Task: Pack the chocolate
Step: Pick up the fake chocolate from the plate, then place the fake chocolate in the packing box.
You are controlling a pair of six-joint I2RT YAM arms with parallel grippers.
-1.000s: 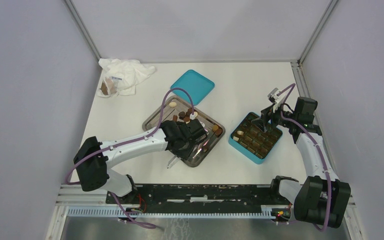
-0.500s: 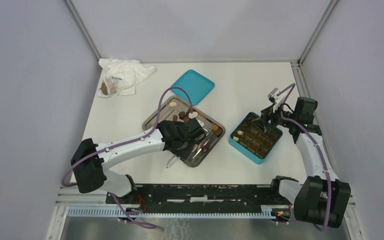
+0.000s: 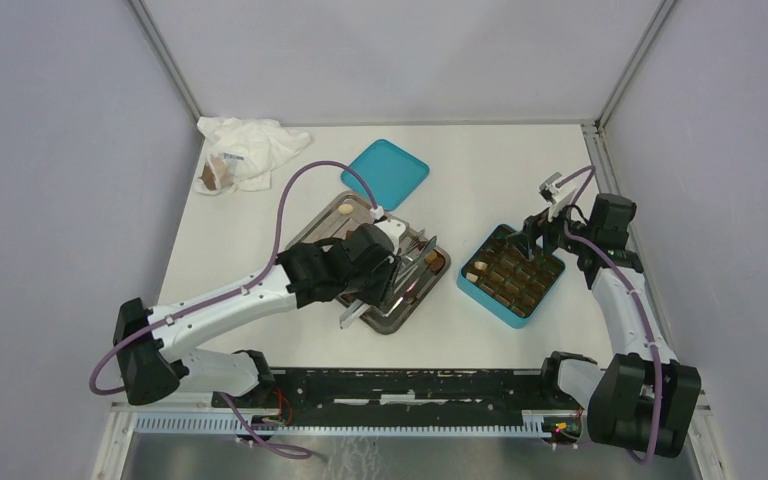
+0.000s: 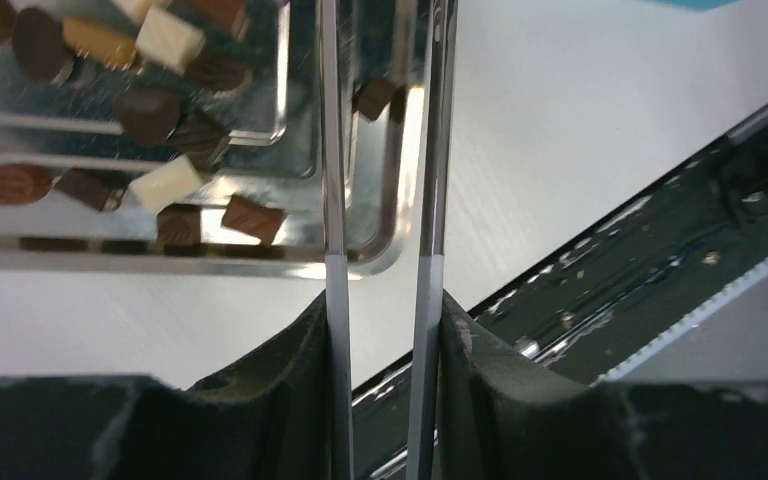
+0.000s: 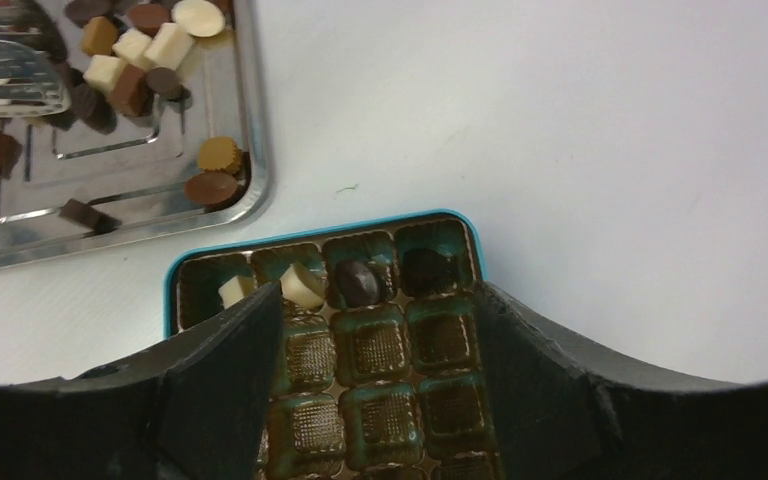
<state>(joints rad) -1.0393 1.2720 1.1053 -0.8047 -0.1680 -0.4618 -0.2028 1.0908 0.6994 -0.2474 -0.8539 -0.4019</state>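
Chocolate pieces (image 4: 165,185) in dark brown, light brown and cream lie loose in the steel tray (image 3: 332,222). My left gripper (image 4: 385,305) is shut on metal tongs (image 4: 332,150), whose two blades reach out over the tray's near corner. A brown piece (image 4: 373,97) shows between the blades; I cannot tell if it is pinched. My right gripper (image 5: 378,300) hangs open and empty over the teal box (image 5: 320,228). In the box's far row are cream chocolates (image 5: 302,285) and dark ones (image 5: 358,282). In the top view the left gripper (image 3: 385,275) sits over the tray and the right gripper (image 3: 532,238) over the box (image 3: 480,295).
A teal lid (image 3: 385,172) lies behind the tray. A crumpled white bag (image 3: 250,148) with a brown lump sits at the back left corner. The black rail (image 3: 410,385) runs along the near table edge. Grey walls close in both sides.
My left arm has swung its elbow out to the left and turned its wrist, so the tongs now point up and right across the tray. The right arm has moved only slightly.
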